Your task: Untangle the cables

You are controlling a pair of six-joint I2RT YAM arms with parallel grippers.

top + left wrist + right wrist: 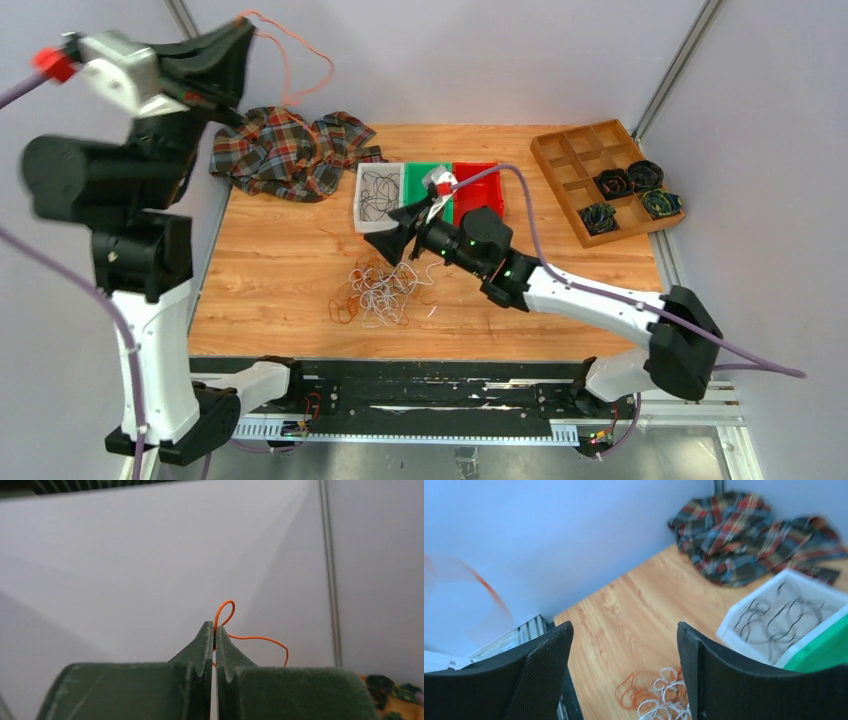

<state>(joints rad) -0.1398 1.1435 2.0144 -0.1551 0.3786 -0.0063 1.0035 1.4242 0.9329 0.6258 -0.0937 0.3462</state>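
Left gripper [215,630] pinches one orange cable [226,611] high up, far left of the white bin [360,200], seemingly to lift it clear, while the right gripper [624,627] hangs spread over the bunch of cables [385,290] lying just in front of that bin.

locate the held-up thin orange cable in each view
top external: thin orange cable upper left, hanging from left pincer
left wrist: cable at centre, looping above the shut pincer
right wrist: blurred orange streak far left, probably it
shared: crumpled plaid cloth, top and right wrist views
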